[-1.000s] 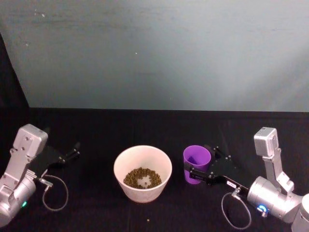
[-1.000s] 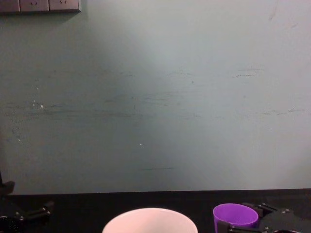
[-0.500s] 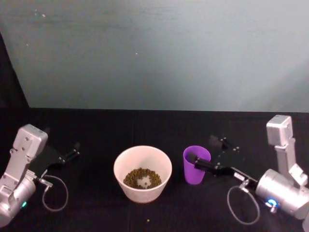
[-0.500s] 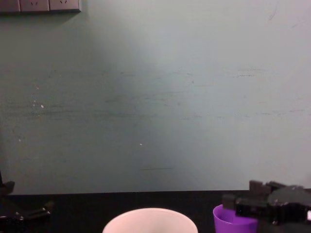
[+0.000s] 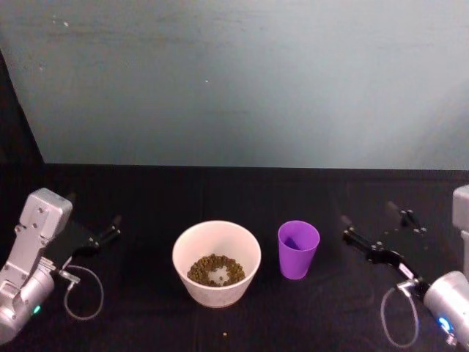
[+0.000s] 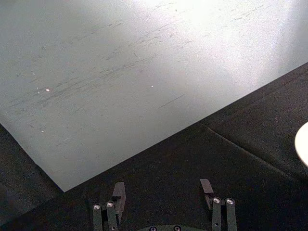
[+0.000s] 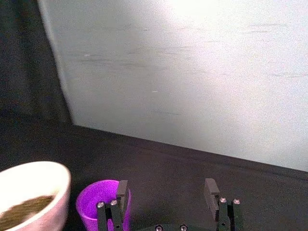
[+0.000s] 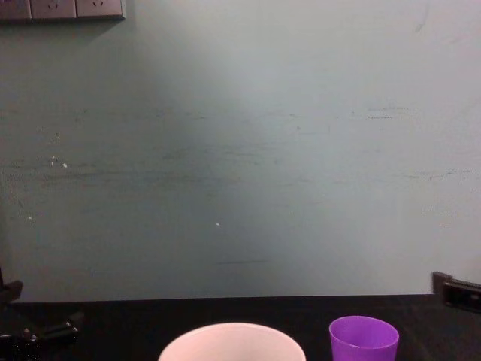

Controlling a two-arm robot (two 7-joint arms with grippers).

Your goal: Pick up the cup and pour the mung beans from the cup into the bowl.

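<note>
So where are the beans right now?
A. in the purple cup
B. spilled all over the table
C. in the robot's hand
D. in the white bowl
D: the beans lie in a heap at the bottom of the bowl, and the cup stands upright beside it.

From my left wrist camera I see the left gripper with its two fingers spread wide apart over the black table. A pale, scuffed wall stands behind, and the bowl's white rim shows at the frame's edge.
</note>
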